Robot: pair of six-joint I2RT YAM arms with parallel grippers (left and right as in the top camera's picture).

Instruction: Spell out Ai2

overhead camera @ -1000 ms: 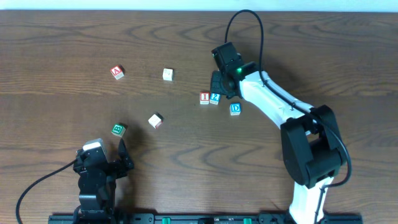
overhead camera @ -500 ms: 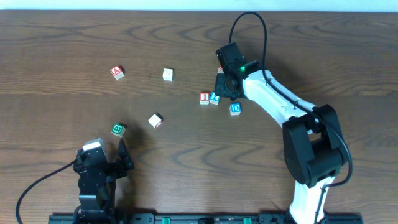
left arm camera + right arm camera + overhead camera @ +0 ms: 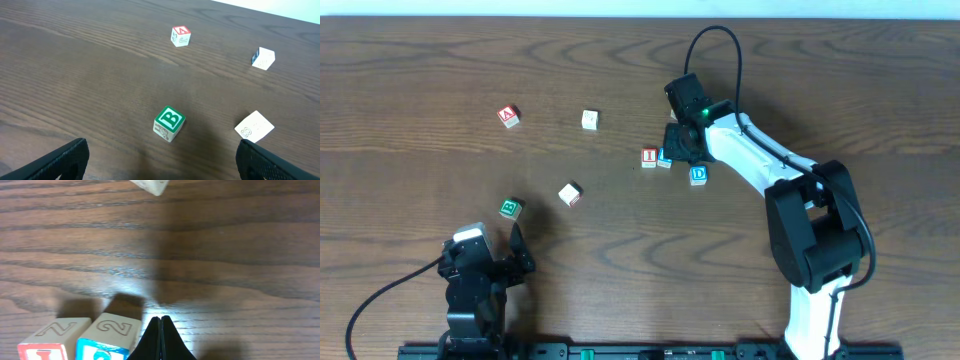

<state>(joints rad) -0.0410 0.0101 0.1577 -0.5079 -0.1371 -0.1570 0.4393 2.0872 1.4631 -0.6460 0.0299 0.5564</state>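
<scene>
A red "I" block [image 3: 648, 157] and a blue "2" block [image 3: 664, 158] sit side by side at the table's middle; the right wrist view shows them as the red block [image 3: 54, 340] and the blue block [image 3: 109, 335]. My right gripper [image 3: 678, 143] is shut and empty, its tips [image 3: 160, 339] pressed against the blue block's right side. The red "A" block [image 3: 508, 116] lies far left, also in the left wrist view [image 3: 180, 36]. My left gripper [image 3: 490, 265] is open and empty near the front edge.
A blue "D" block [image 3: 698, 175] lies just right of the pair. A green "B" block [image 3: 510, 208] and two white blocks [image 3: 570, 193] [image 3: 590, 120] lie left of centre. The B block also shows in the left wrist view [image 3: 169, 123].
My right gripper has moved down and left against the blue "2" block, nudging it closer to the red "I" block. The left arm has not moved.
</scene>
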